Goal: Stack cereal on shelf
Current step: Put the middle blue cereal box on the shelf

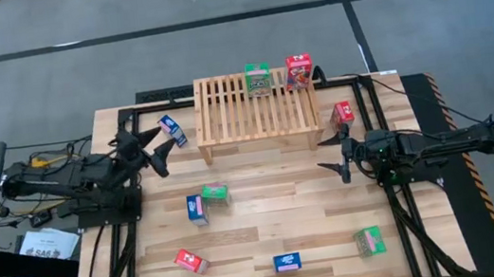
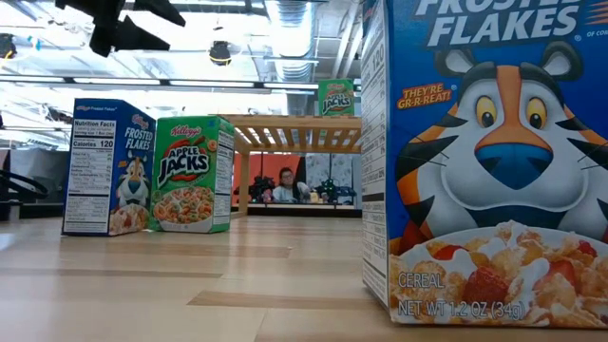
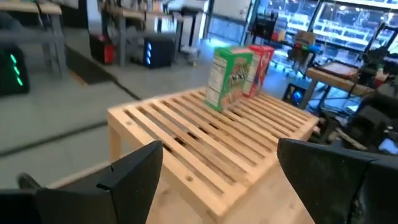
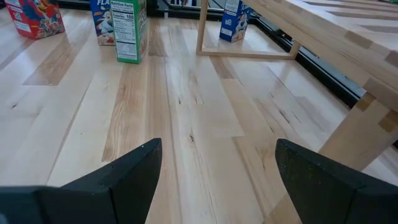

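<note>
Frosted Flakes, a blue box (image 2: 484, 161), fills the low view's near right, standing on the table (image 1: 268, 222). Farther back in that view a second blue box (image 2: 107, 167) and a green Apple Jacks box (image 2: 193, 174) stand side by side, touching or nearly so. From above, the front of the table also holds a red box (image 1: 189, 261) and another green box (image 1: 370, 241), well apart.

Mid-table, the right arm waits and the left moves, both with nothing held. The right gripper (image 1: 336, 153) hangs just off the shelf's (image 1: 256, 109) right front corner, jaws wide; a red box (image 1: 343, 112) lies close beside it. The left gripper (image 1: 158, 154) is off the shelf's left end, jaws also spread, with a blue box (image 1: 172, 130) just beyond its tips.

Farthest back, two boxes already stand on the shelf's rear edge: one green (image 1: 257, 80), one red (image 1: 298, 71), slightly apart. Seven remain on the table.

Risks, as I judge them: the boxes are light and tall (easy to topple), so a finger brushing one on approach could knock it flat. Both grippers are near the shelf's legs, and a careless swing might nudge the rack and tip the two placed boxes. Placing a box across the slats off-centre could leave it leaning.
</note>
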Controlling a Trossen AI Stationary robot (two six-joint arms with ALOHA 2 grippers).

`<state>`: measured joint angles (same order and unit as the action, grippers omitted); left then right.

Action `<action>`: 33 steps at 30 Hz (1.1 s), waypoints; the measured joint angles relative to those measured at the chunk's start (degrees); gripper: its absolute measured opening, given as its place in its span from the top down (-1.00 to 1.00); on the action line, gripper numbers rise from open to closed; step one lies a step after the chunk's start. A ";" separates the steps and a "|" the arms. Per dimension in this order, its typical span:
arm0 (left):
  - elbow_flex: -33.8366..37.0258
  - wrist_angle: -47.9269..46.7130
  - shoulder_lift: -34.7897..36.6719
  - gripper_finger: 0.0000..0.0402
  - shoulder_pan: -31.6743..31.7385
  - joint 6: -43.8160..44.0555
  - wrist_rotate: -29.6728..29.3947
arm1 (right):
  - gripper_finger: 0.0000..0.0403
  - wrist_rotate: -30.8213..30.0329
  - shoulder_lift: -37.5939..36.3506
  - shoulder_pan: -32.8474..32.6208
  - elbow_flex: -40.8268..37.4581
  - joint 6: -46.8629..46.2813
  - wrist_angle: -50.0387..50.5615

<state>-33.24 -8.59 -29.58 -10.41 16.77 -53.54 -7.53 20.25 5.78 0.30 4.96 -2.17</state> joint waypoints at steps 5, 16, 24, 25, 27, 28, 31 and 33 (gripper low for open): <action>-8.33 -14.98 -7.04 -0.53 -0.04 12.23 2.29 | -0.68 0.00 -0.01 0.00 0.00 0.00 0.00; -28.48 -47.84 -24.85 -0.53 -0.02 38.29 11.14 | -0.68 0.00 0.00 -0.02 -0.01 0.00 0.00; -29.30 -53.92 -30.21 -0.53 -0.01 56.20 21.90 | -0.68 0.00 0.00 -0.02 -0.02 0.01 0.00; -29.30 -54.30 -30.73 -0.53 0.02 57.66 23.59 | -0.68 0.00 0.00 0.00 0.00 -0.01 0.00; -29.30 -54.40 -31.56 -0.53 0.02 60.40 26.08 | -0.68 0.00 -0.01 -0.01 -0.02 0.01 0.00; -29.30 -54.70 -31.82 -0.53 0.02 61.73 27.26 | -0.68 0.00 -0.02 0.00 -0.01 -0.01 0.00; -29.30 -55.14 -32.55 -0.53 0.02 62.80 30.00 | -0.68 0.00 -0.02 0.00 0.00 -0.01 0.00; -29.32 -54.99 -32.96 -0.53 0.00 62.54 31.59 | -0.68 0.00 0.00 0.00 -0.02 0.01 0.00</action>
<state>-62.56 -63.59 -62.54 -10.41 79.31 -21.95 -7.53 20.25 5.78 0.27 4.97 -2.17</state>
